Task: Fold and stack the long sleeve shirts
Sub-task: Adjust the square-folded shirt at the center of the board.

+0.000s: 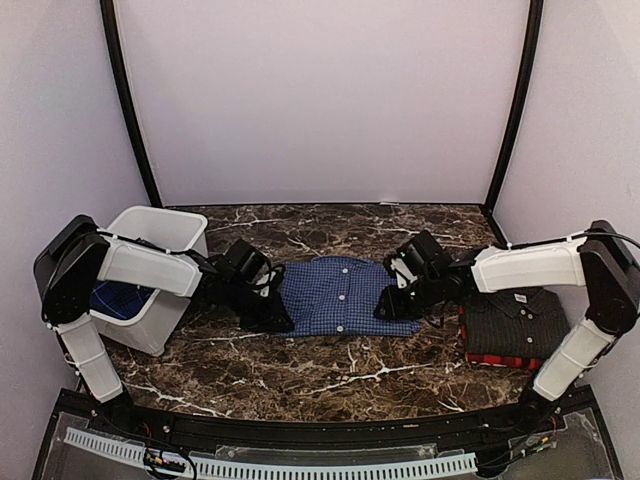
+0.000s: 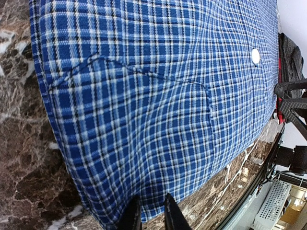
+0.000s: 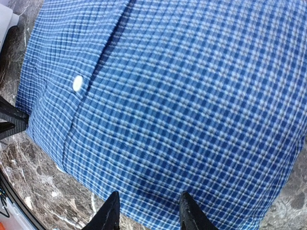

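Observation:
A folded blue-and-white check shirt [image 1: 340,295] [image 2: 158,96] [image 3: 192,96] lies flat, buttons up, in the middle of the marble table. My left gripper [image 1: 275,318] [image 2: 151,199] sits low at the shirt's near left corner. Its fingers stand a narrow gap apart with the cloth edge in that gap, and whether they pinch it is unclear. My right gripper [image 1: 390,305] [image 3: 149,195] is open over the shirt's right edge, and the cloth under it lies smooth. At the right, a folded black pinstripe shirt [image 1: 515,318] rests on a red-and-black plaid shirt [image 1: 495,360].
A white plastic bin [image 1: 150,270] stands at the left behind my left arm, with something blue [image 1: 120,298] inside. Walls close the back and both sides. The table's front rail [image 1: 300,440] runs along the near edge.

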`<state>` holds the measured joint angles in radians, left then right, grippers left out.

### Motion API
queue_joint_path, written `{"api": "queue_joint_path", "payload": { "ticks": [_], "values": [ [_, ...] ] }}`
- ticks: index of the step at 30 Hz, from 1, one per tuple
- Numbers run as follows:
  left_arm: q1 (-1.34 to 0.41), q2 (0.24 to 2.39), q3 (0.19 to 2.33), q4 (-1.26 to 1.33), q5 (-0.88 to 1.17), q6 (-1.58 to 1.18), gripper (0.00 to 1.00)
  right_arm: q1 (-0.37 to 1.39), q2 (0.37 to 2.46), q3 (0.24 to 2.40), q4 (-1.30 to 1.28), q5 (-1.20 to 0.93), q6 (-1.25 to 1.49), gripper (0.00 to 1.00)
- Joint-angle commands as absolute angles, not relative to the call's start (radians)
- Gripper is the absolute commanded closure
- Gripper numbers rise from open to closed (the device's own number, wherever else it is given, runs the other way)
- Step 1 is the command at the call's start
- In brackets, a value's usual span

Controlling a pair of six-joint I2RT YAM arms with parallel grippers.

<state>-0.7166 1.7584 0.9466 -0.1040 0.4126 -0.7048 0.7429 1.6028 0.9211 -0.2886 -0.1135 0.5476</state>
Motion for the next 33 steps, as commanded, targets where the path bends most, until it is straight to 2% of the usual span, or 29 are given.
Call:
{"api": "queue_joint_path", "payload": {
  "ticks": [1,8,16,28,33],
  "values": [
    [-0.721,1.731,0.912,-0.083,0.414,-0.726,0.84,0.755,1.544,0.817,-0.231,-0.139,0.630,0.61],
    [-0.721,1.717,0.902,-0.089,0.407,-0.727,0.84,0.755,1.541,0.721,-0.205,-0.134,0.660,0.61],
    [-0.720,1.655,0.937,-0.139,0.367,-0.719,0.82,0.755,1.479,0.709,-0.226,-0.133,0.672,0.61],
    [-0.685,1.635,1.018,-0.208,0.243,-0.643,0.66,0.755,1.356,0.760,-0.287,-0.043,0.668,0.59],
    [-0.639,1.671,1.067,-0.221,0.217,-0.613,0.61,0.747,1.318,0.787,-0.286,0.061,0.662,0.54]
  ]
}}
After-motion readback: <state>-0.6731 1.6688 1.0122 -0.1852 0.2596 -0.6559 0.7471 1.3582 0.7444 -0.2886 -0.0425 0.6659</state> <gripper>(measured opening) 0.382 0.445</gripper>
